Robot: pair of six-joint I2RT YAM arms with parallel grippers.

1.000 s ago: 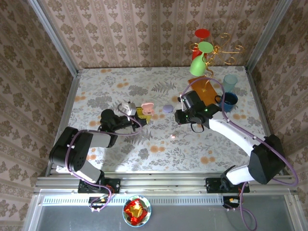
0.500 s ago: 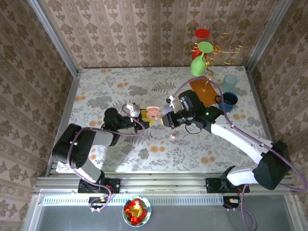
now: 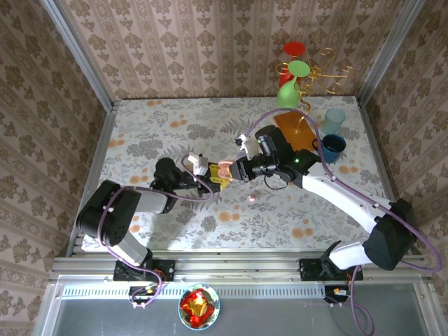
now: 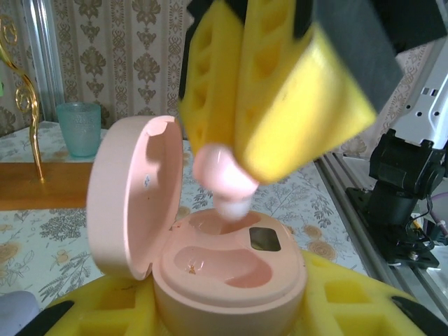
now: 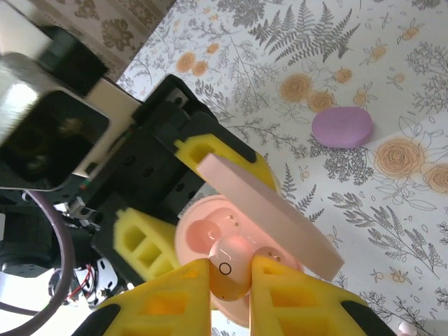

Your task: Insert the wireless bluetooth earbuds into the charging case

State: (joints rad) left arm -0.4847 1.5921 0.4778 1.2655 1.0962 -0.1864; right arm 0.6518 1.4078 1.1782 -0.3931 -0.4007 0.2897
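**Right wrist view: pink bud pinched over the open case**

The right claw (image 5: 229, 271) is closed tight on a pink earbud (image 5: 225, 269), which is nipped between its two yellow foam fingers (image 5: 164, 304). In the left wrist view the bud hangs stem-down from those fingers. Its tip is at the rear edge of the case's moulded tray, but the pictures do not settle whether it touches.

The charging case (image 4: 231, 280) is round and pale pink. Its lid (image 4: 129, 196) is swung up on the left and stands nearly upright. The left claw (image 4: 231, 311) is closed on the base of the case, with a yellow finger pressing in from either side.

In the top external view the two claws meet near the middle of the flower-patterned worktop (image 3: 175, 133). The left arm reaches in from the left and the right arm from the right. A second small pink bud (image 3: 252, 199) lies loose on the worktop just on the near side of them. In the right wrist view a closed lilac case (image 5: 341, 127) rests flat on the worktop beyond the pink one.

Toward the far right corner are an orange board (image 3: 297, 133), a dark blue cup (image 3: 334, 148) and a pale teal cup (image 3: 334, 119). A gold wire stand (image 3: 308, 77) there carries green and red cups. Below the near rail is a small dish (image 3: 198, 306) of red and gold wrapped things.
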